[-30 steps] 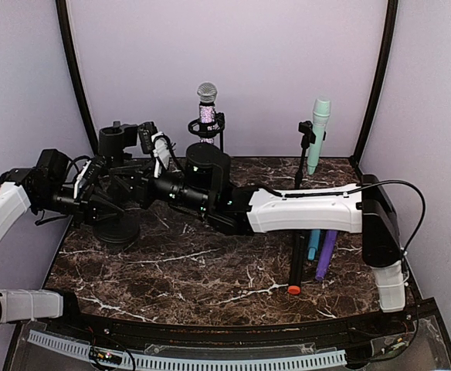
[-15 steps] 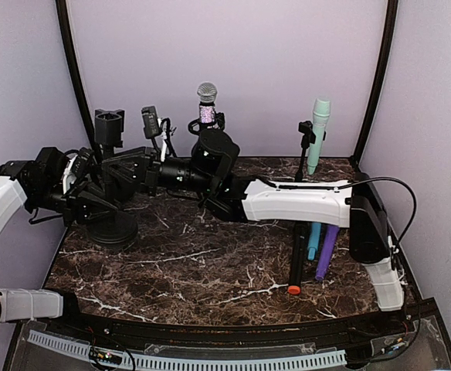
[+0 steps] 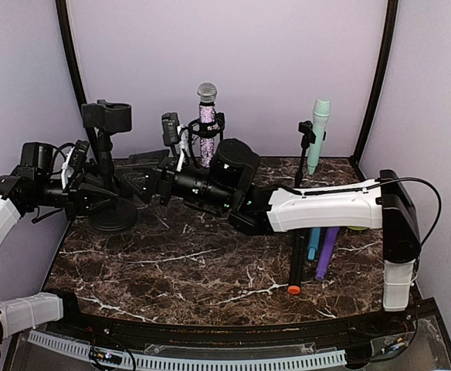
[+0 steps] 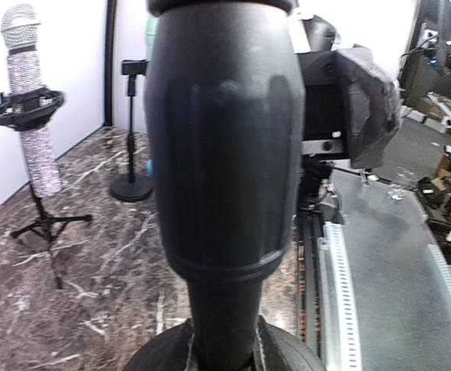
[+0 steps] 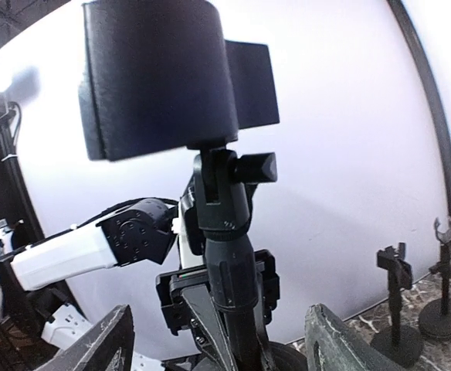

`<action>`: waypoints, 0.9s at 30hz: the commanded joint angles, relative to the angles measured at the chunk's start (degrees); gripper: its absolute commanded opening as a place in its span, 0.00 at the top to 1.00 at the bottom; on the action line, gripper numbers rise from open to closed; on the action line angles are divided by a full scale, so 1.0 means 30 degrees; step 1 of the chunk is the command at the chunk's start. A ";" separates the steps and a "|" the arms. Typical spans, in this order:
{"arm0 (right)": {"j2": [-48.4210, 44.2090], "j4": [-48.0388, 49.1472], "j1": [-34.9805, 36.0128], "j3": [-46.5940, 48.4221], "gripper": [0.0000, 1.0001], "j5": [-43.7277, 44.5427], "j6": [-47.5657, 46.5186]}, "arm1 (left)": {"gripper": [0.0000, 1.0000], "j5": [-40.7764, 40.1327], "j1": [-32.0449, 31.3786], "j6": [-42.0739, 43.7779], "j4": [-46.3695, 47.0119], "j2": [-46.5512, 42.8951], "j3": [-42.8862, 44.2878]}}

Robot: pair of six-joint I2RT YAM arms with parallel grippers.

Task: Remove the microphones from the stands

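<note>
The left gripper [image 3: 94, 197] was clamped shut on the pole of the black stand [image 3: 114, 222] at the left of the worktop [image 3: 210, 270]. The right gripper [image 5: 219, 328] stood open, one finger on either side of that pole, lower than the clip [image 3: 106, 116]. The sparkly microphone [image 3: 206, 104] stood upright in its tripod stand [image 4: 40, 202] at the back. A teal microphone [image 3: 319, 131] stood in a thin stand [image 3: 301, 166] to the right.

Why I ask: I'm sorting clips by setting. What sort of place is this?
Probably a robot test booth: plain lilac walls enclose a dark marble-patterned tabletop, two white-and-black robot arms sit at its near edge, and a glittery silver microphone stands on a tripod stand.
</note>
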 commanded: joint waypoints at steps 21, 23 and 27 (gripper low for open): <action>-0.3347 -0.1615 0.1099 -0.6352 0.28 1.2531 -0.5660 | 1.00 -0.8045 -0.0028 -0.3888 2.1849 0.9567 -0.4600; -0.3671 -0.1658 0.1205 -0.6838 0.28 1.3023 -0.5687 | 1.00 -0.8651 -0.0021 -0.4361 2.3016 1.1160 -0.4063; -0.4134 -0.1912 0.1323 -0.7507 0.29 1.3851 -0.5595 | 1.00 -0.9626 -0.0364 -0.4464 2.5136 1.3954 -0.3427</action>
